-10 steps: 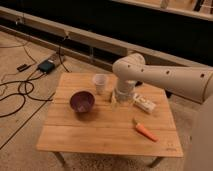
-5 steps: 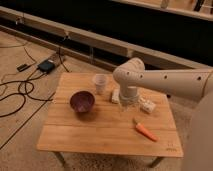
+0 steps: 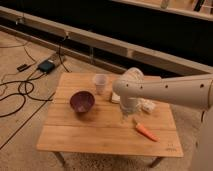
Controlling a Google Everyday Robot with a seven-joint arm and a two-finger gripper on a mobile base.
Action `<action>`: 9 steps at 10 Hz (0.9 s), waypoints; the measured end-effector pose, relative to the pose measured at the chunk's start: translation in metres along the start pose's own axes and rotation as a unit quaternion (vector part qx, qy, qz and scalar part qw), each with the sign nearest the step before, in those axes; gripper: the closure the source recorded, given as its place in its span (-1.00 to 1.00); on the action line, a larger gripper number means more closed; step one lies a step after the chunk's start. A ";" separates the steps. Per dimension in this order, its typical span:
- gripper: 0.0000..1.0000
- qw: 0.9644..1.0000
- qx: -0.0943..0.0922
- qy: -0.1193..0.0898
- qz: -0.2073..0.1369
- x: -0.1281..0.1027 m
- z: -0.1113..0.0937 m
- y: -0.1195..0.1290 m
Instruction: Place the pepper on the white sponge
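- the gripper (image 3: 128, 117) hangs low over the wooden table (image 3: 95, 134), pointing down, just left of and above the pepper's thick end; it is partly open, and it does not appear to be carrying anything.
- the pepper (image 3: 145, 131) lies flat on the table near the right front, apart from the gripper.
- the white sponge (image 3: 114, 98) sits behind the gripper, mostly hidden by the arm (image 3: 165, 92); only its left edge shows.
- a white packet (image 3: 148, 105) lies just right of the arm, a clear cup (image 3: 101, 83) and a purple bowl (image 3: 82, 101) further left.
- risks, as i judge them: the slim pepper could roll or slip out of a pinch; the packet could be mistaken for the sponge; the arm could knock the cup.
- no readable writing; the packet's marks are unclear.
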 end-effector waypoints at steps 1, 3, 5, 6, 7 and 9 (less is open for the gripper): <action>-0.30 1.000 0.000 0.000 -0.001 -0.001 0.000 0.001; -0.30 1.000 -0.001 0.000 -0.002 -0.001 0.000 0.002; -0.30 1.000 -0.001 0.000 -0.002 -0.001 0.000 0.002; -0.30 1.000 -0.002 0.000 -0.001 -0.001 0.001 0.002; -0.30 1.000 -0.006 -0.002 -0.007 -0.001 0.008 -0.003; -0.30 1.000 -0.016 -0.014 -0.014 -0.002 0.020 -0.009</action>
